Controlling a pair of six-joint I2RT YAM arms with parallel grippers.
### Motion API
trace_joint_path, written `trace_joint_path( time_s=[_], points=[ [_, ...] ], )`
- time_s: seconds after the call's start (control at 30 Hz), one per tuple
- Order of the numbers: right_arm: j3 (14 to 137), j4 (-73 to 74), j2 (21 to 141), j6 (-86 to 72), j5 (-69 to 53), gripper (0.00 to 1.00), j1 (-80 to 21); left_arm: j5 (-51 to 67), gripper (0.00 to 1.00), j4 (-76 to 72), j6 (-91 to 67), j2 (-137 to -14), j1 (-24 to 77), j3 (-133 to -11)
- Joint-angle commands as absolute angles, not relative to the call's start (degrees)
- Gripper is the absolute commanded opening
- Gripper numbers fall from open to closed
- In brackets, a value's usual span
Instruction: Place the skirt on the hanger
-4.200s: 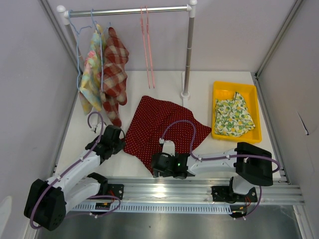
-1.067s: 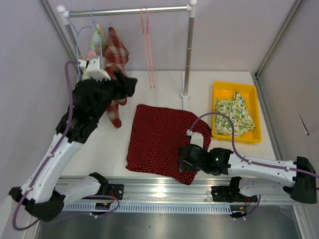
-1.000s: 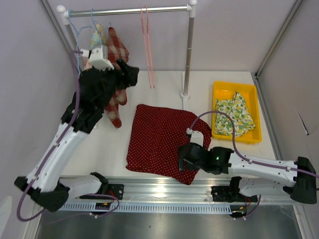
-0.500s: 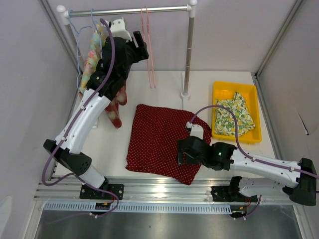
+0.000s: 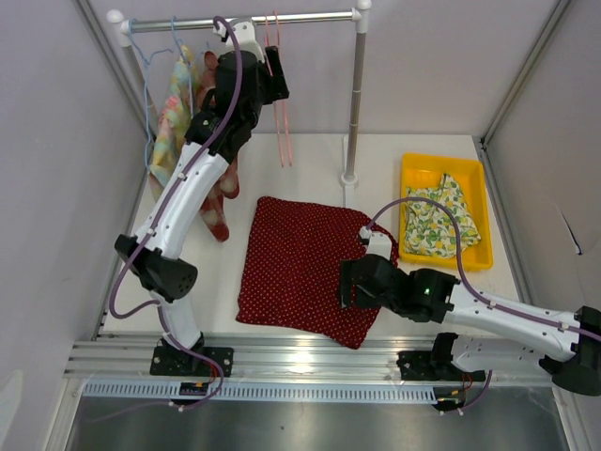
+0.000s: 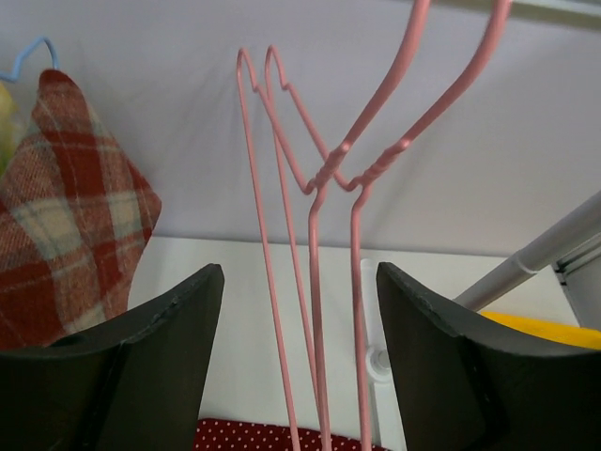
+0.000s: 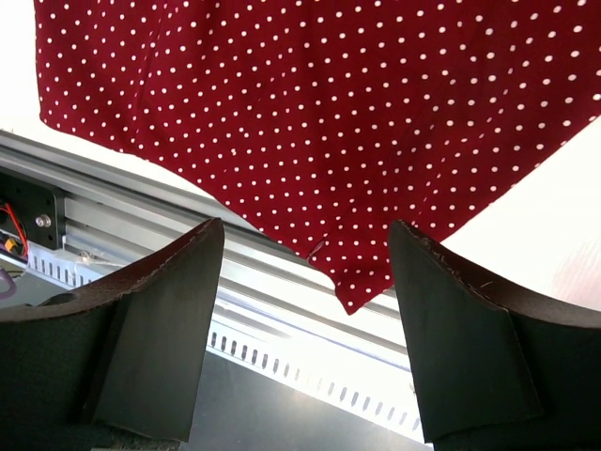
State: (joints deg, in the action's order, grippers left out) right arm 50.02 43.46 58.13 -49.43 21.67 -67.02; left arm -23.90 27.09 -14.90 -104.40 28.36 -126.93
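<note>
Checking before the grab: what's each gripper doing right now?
Left gripper: open, empty, facing the pink hangers.
Right gripper: open, empty, over the red skirt.

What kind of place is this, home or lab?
Probably a lab test cell: bare panel walls, an aluminium mounting rail, and a small clothes rack with pink hangers.

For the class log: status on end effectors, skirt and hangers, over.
Left end effector open at pink hangers. Right end effector open above skirt, flat on table. Nothing blocking.
</note>
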Motion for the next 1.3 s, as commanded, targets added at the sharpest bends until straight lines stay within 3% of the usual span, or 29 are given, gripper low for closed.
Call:
trace_joint_path(
  time_s=[0.0, 0.4, 0.6, 0.77, 1.27],
  points=[
    [49.4, 44.0, 56.5, -49.2, 22.1, 0.76, -66.4, -24.7, 0.7, 28.6, -14.1, -105.1, 27.4, -129.6],
    [46.8, 43.0, 55.6, -49.7, 21.1, 0.75, -66.1, -23.6, 0.5, 29.1, -14.9, -105.7, 25.9, -126.8],
    [46.1, 42.4, 55.7, -49.8, 20.7, 0.75, -66.1, -21.8, 0.49, 27.1, -14.2, -104.1, 25.8, -124.9],
    [45.3, 41.8, 55.5, -49.9, 20.5, 0.75, -66.0, -20.5, 0.39, 26.2, -13.6, -102.4, 25.6, -124.4],
    [44.6, 41.8, 54.8, -50.5, 20.0, 0.74, -66.1, -17.6, 0.51, 23.2, -12.5, -97.2, 24.3, -120.2]
  ],
)
